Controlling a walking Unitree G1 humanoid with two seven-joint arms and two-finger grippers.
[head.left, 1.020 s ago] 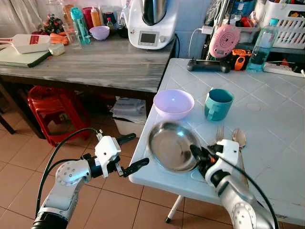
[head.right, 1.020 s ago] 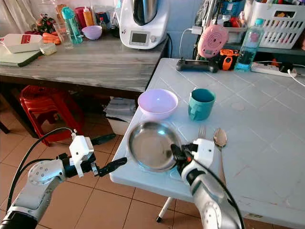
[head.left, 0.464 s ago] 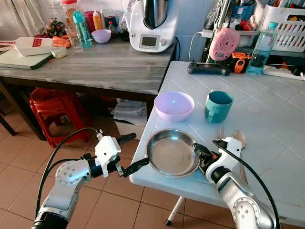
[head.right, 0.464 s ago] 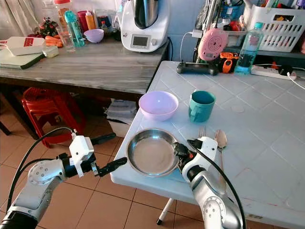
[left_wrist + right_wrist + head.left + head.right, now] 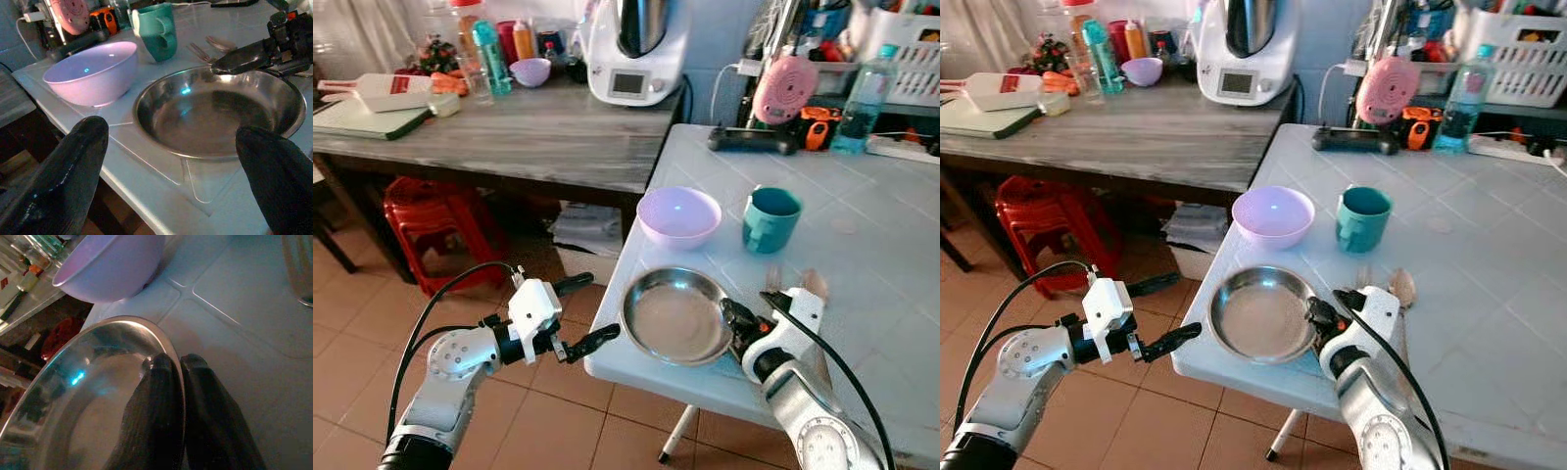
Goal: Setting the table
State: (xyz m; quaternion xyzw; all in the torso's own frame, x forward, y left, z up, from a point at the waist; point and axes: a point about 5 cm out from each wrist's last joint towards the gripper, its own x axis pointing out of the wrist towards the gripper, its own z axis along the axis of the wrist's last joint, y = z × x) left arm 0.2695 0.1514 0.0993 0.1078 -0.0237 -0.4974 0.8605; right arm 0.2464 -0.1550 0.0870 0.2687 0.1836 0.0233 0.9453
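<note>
A steel plate (image 5: 674,315) lies at the near left corner of the white tiled table (image 5: 862,255). My right gripper (image 5: 736,318) is shut on its right rim, one finger inside and one outside; the right wrist view shows the fingers (image 5: 161,396) pinching the rim (image 5: 146,325). Behind the plate stand a lilac bowl (image 5: 678,213) and a teal mug (image 5: 770,218). A fork (image 5: 773,279) and a spoon (image 5: 814,284) lie to the right of the plate, partly behind my right arm. My left gripper (image 5: 603,305) is open, held off the table's left edge, facing the plate (image 5: 220,110).
A grey wooden counter (image 5: 529,132) at the left carries a kitchen machine (image 5: 636,49), bottles and a small bowl. A red stool (image 5: 435,225) stands under it. A black controller (image 5: 752,142) and a water bottle (image 5: 864,98) are at the table's back.
The plate, tilted up a second ago, now lies flatter on the table with my right gripper still on its rim. The camera has shifted slightly. My left arm has not moved.
</note>
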